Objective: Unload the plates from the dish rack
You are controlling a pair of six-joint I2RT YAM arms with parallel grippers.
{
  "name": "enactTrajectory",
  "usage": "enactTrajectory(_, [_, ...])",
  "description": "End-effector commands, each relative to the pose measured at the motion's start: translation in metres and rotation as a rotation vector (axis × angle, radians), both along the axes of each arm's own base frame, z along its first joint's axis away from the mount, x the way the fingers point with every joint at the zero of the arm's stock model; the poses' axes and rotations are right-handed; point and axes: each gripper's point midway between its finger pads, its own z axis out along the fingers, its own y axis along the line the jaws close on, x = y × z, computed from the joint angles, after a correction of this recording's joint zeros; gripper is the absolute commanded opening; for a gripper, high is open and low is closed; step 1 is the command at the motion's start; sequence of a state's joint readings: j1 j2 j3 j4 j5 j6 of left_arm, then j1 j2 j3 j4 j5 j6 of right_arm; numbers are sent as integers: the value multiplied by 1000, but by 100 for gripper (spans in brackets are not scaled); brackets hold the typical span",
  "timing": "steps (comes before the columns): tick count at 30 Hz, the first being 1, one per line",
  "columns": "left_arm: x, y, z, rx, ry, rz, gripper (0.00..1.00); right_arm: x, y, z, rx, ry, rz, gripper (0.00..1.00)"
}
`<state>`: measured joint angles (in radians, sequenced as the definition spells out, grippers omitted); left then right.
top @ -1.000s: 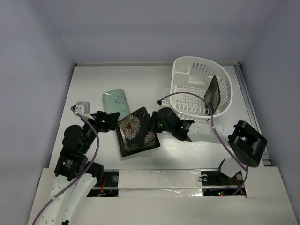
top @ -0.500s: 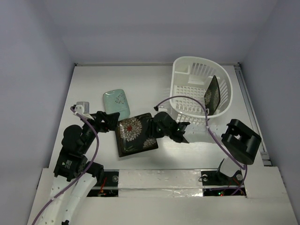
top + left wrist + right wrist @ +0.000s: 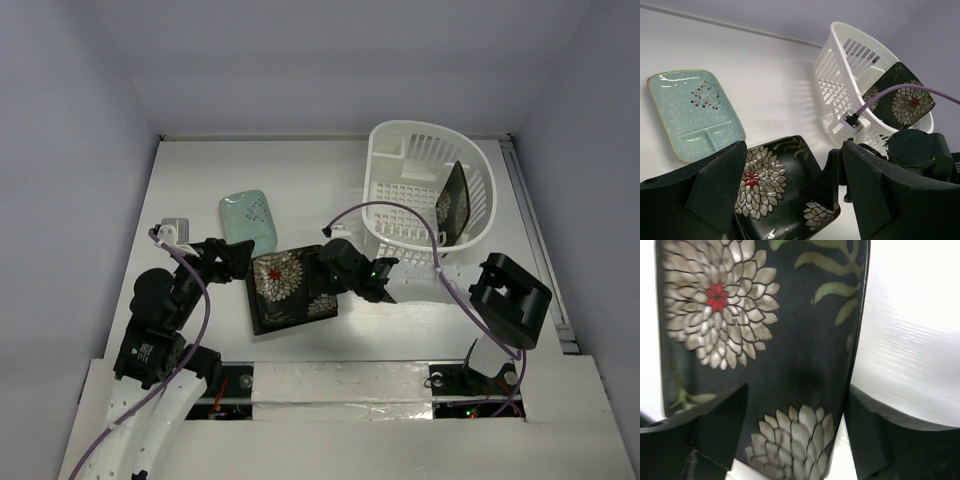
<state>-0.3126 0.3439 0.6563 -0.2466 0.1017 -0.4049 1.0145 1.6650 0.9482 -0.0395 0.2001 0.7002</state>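
A black flower-pattern plate (image 3: pixel 288 290) (image 3: pixel 765 185) (image 3: pixel 740 315) lies on the table between the two arms. My right gripper (image 3: pixel 331 277) (image 3: pixel 797 395) stands open, its fingers on either side of the plate's right edge. At the plate's left corner my left gripper (image 3: pixel 238 257) (image 3: pixel 792 150) is open and holds nothing. Behind it the mint-green plate (image 3: pixel 249 217) (image 3: pixel 690 110) lies flat. A second flower-pattern plate (image 3: pixel 453 205) (image 3: pixel 902 102) stands on edge inside the white dish rack (image 3: pixel 385 150) (image 3: pixel 840 65).
The rack sits at the back right, close behind my right arm's forearm. A purple cable (image 3: pixel 400 212) loops from the right arm across the rack's front wall. A small white-and-grey camera sits at the left on my left arm.
My right gripper has opened and let go of the flower-pattern plate, which has shifted a little left and settled flat on the table. The left arm has hardly moved.
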Motion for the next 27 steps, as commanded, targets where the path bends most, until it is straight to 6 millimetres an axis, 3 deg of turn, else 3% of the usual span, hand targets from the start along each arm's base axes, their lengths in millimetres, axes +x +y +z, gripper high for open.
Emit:
enactTrajectory(1, [-1, 0, 15, -15, -55, -3, 74, 15, -5, 12, -56, -67, -40, 83])
enactTrajectory(10, [-3, 1, 16, -18, -61, 0, 74, 16, -22, 38, -111, -120, -62, 92])
enactTrajectory(14, [-4, 1, 16, -21, -64, -1, 74, 9, -28, 76, -89, -176, -19, 90])
enactTrajectory(17, [-4, 1, 16, -19, -65, 0, 73, 15, -43, 104, -104, -241, -55, 77])
enactTrajectory(18, [-4, 2, 17, -20, -68, 2, 73, 16, -49, 131, -64, -284, -78, 56])
enactTrajectory(21, [-6, 0, 18, -22, -72, -5, 72, 26, -81, 168, -86, -387, -193, 8])
enactTrajectory(22, [-6, 1, 17, -22, -72, -5, 71, 31, -96, 190, -73, -422, -246, 3])
enactTrajectory(25, [-8, 2, 20, -25, -81, -1, 61, 52, -155, 213, -178, -470, -428, 0])
enactTrajectory(26, [-8, 2, 20, -25, -81, -1, 55, 55, -175, 212, -235, -469, -472, 0])
enactTrajectory(27, [-8, 2, 20, -26, -84, -1, 41, 60, -193, 217, -270, -487, -534, 0])
